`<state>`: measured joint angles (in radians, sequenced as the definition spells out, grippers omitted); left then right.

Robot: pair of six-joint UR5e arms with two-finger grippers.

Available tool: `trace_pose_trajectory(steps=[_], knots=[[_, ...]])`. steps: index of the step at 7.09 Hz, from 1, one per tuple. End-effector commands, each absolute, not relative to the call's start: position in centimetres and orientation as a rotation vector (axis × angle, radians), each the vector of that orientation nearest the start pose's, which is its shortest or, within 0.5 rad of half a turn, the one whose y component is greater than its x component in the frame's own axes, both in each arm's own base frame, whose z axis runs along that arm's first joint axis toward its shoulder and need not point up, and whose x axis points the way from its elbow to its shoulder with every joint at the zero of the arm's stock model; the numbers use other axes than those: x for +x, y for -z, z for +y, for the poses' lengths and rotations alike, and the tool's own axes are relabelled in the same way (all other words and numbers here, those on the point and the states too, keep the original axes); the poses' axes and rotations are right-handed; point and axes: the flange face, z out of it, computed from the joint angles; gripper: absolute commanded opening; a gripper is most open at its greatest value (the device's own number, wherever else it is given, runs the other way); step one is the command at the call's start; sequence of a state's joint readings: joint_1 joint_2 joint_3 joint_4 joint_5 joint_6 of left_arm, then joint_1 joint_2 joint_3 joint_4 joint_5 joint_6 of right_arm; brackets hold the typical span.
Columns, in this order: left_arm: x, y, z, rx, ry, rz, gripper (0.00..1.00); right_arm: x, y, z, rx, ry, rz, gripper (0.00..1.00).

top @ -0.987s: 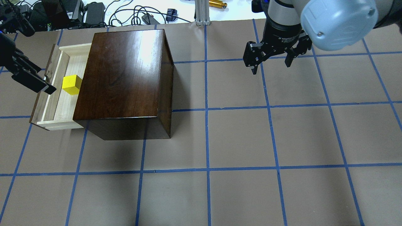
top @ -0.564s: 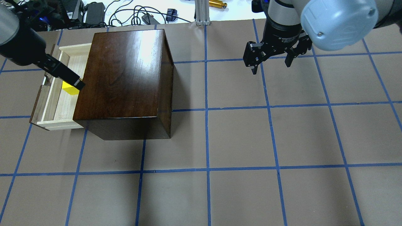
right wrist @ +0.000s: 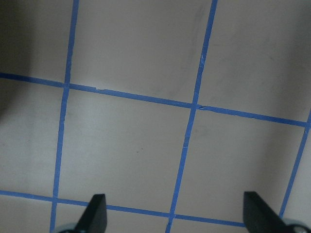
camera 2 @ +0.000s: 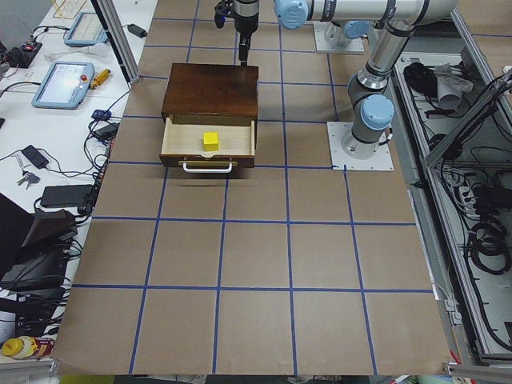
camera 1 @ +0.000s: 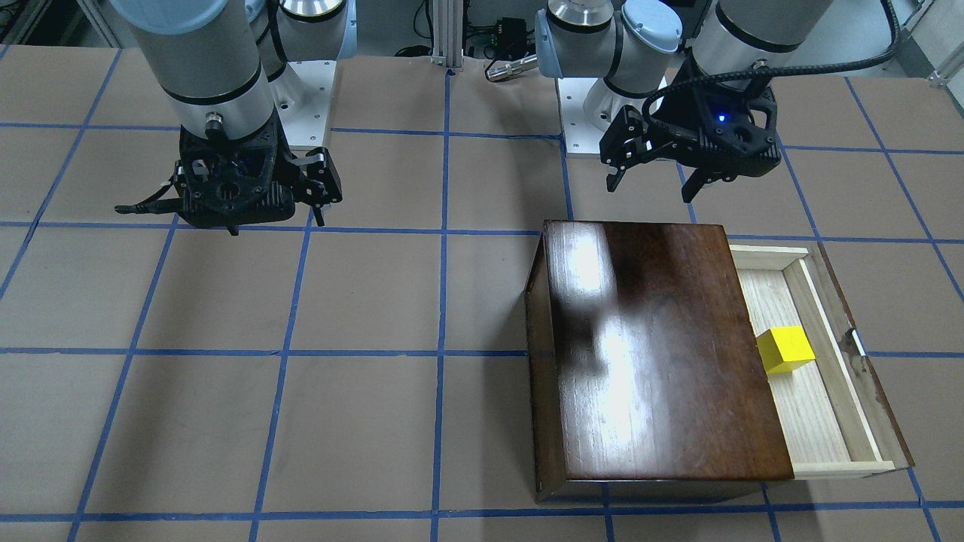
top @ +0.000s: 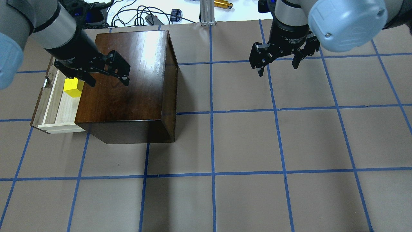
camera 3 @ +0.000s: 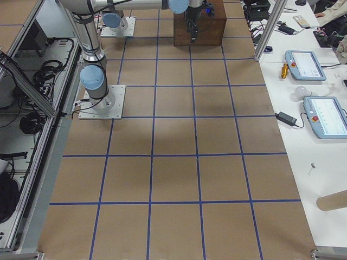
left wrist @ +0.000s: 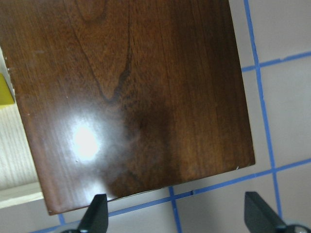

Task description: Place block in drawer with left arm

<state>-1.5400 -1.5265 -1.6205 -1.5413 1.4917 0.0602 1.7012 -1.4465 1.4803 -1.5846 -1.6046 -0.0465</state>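
The yellow block [top: 73, 87] lies in the open drawer [top: 61, 109], free of any gripper. It also shows in the front view [camera 1: 785, 350] and the left exterior view [camera 2: 210, 141], and as a sliver in the left wrist view [left wrist: 4, 90]. The drawer [camera 1: 821, 421] sticks out of the dark-brown box [top: 128, 74]. My left gripper [top: 108, 82] hangs open and empty above the box top [left wrist: 131, 97], beside the drawer. My right gripper [top: 277, 69] is open and empty over bare table, far from the box.
Cables, an aluminium post [top: 207, 13] and a gold cylinder [top: 223, 4] lie beyond the table's far edge. The arm bases [camera 1: 309, 75] stand at the robot's side. Blue tape lines [right wrist: 187, 141] grid the brown table.
My left gripper has swung from the drawer's front edge, across the drawer, to above the box top. The block has stayed in the drawer. The right arm has not moved.
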Motion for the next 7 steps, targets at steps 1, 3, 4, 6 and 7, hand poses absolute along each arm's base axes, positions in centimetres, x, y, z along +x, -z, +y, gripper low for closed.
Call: trace_pose_trajectory(steps=[1, 3, 4, 6, 7], knots=[[-14.8, -48.0, -48.5, -0.07, 0.057, 3.147, 1.0, 19.9, -46.9, -52.1, -0.28, -0.029, 3.164, 1.0], [-14.9, -48.4, -49.7, -0.082, 0.07, 3.145, 1.0, 19.9, -46.9, -52.1, -0.28, -0.029, 3.164, 1.0], [-15.0, -48.4, -49.9, -0.07, 0.067, 3.145, 1.0, 20.0, -46.9, -52.1, -0.28, -0.029, 3.162, 1.0], [-15.0, -48.6, -49.9, -0.06, 0.077, 3.146, 1.0, 19.9, -46.9, -52.1, -0.283, -0.029, 3.163, 1.0], [-14.9, -48.6, -49.9, -0.06, 0.079, 3.146, 1.0, 19.9, -46.9, -52.1, -0.28, -0.029, 3.164, 1.0]])
